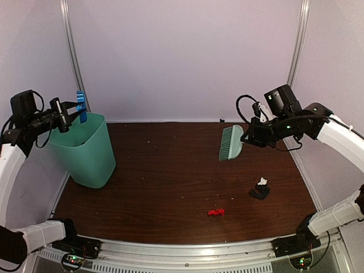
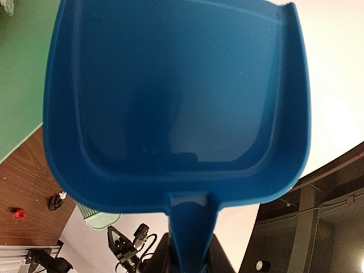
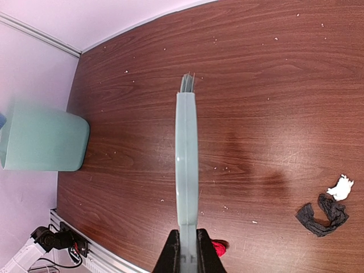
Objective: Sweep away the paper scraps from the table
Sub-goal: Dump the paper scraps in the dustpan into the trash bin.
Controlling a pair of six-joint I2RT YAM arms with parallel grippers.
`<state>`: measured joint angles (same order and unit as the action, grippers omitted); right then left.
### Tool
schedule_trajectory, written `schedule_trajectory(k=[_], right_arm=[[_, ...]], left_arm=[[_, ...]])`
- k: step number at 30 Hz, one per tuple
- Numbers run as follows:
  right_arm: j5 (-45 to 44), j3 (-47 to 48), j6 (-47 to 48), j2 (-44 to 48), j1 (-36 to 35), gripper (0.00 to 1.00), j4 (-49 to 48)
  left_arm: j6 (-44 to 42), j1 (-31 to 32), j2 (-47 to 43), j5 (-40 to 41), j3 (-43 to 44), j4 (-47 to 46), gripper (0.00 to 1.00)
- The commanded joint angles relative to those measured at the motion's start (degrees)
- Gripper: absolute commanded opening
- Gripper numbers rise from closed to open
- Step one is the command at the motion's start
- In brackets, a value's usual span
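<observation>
Presently, item one: tabletop (image 1: 170, 170), dark reddish-brown wood grain with a silver frame at the near edge, dotted with tiny pale specks (image 3: 216, 168). Item two: paper scraps, three counted, all on the near right part of the tabletop. A red scrap (image 1: 215, 212) lay nearest the front edge, around the middle. A black scrap (image 1: 260, 193) lay to its right and further back, with a white scrap (image 1: 262, 182) touching its far side. The red one was well apart from the other two. Item three: mint-green bin (image 1: 85, 151), upright at the far left of the tabletop. Item four: blue dustpan (image 1: 81, 107), raised on edge over the bin's back rim. The left jaws were closed tight on its handle, which ran down between them in the left wrist view. Item five: pale green brush (image 1: 230, 142), held out over the far right of the tabletop, bristles pointing down and away from the arm. The right jaws were fully clamped on its handle. Its shadow fell on the wood to one side, and whether the bristles touched the surface could not be told. The brush was well apart from all three scraps.
</observation>
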<state>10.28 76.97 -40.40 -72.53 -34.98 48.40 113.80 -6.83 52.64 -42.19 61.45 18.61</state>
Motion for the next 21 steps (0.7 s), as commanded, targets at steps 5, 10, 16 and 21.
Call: schedule_trajectory(k=[5, 10, 16, 21], right_arm=[[3.2, -0.5, 1.9, 0.3, 0.2, 0.00, 3.2], [5.8, -2.2, 2.0, 1.8, 0.2, 0.00, 4.1], [12.6, -5.3, 2.2, 2.7, -0.2, 0.00, 5.9], [18.6, -10.8, 4.4, 3.3, -2.5, 0.00, 5.5]], left_arm=[[5.5, -0.6, 0.6, 1.3, 5.6, 0.1, 0.00], [-5.2, -0.6, 5.0, 0.2, 11.3, 6.6, 0.00], [-27.7, -0.5, 12.6, 0.3, 24.2, 20.4, 0.00], [-41.5, 1.5, 17.1, 3.4, 33.2, 27.9, 0.00]])
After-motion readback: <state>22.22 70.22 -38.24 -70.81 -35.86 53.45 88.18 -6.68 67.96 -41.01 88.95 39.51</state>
